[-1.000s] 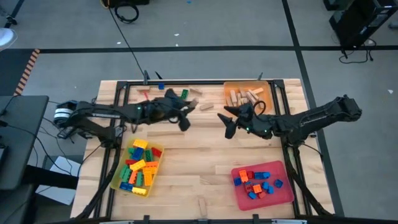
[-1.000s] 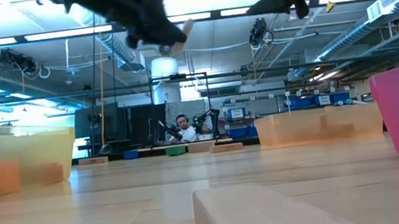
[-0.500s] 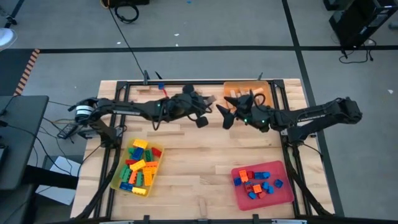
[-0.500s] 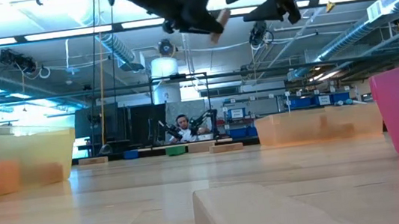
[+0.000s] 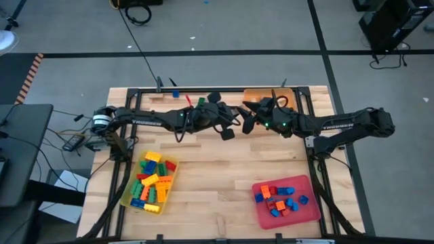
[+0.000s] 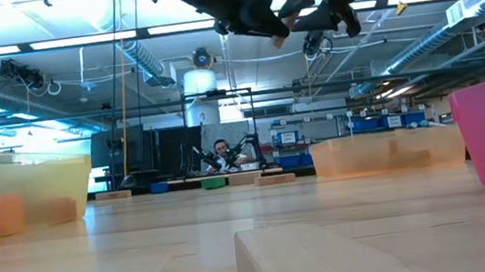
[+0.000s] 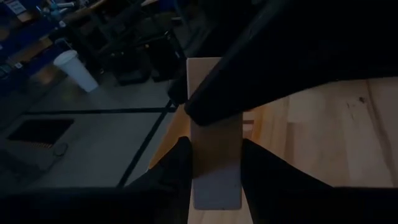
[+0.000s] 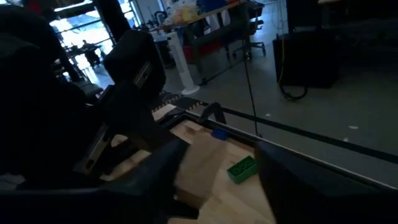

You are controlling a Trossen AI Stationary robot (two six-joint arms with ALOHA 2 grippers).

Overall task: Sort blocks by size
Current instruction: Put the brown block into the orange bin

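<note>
**Two grippers meet over one wooden block**

While both dark arms reach toward each other above the back half of the light wooden table (image 5: 224, 169), a plain tan rectangular wooden block (image 7: 214, 162) sits between the fingers of the left gripper (image 5: 230, 129), which is closed onto its long sides. The right gripper (image 5: 248, 120) is just beside it, its two dark fingers (image 8: 155, 171) set on either side of the same block with the jaws part-way apart; whether they press on the wood cannot be told. From table height, the pair meet high above the surface, with the tan piece showing between them (image 6: 279, 40).

Behind the right gripper stands a flat orange tray (image 5: 261, 93) at the back edge. A yellow tray (image 5: 173, 167) near the front left holds a heap of red, blue, green, yellow and orange plastic bricks (image 5: 152, 183). A red tray (image 5: 313, 211) at the front right holds smaller red, blue and orange bricks (image 5: 278, 198). Loose at the back edge lie a green plastic brick (image 8: 241, 168) and a small blue one (image 8: 219, 133). Another tan wooden block (image 6: 329, 254) lies close in front of the low camera.
</note>
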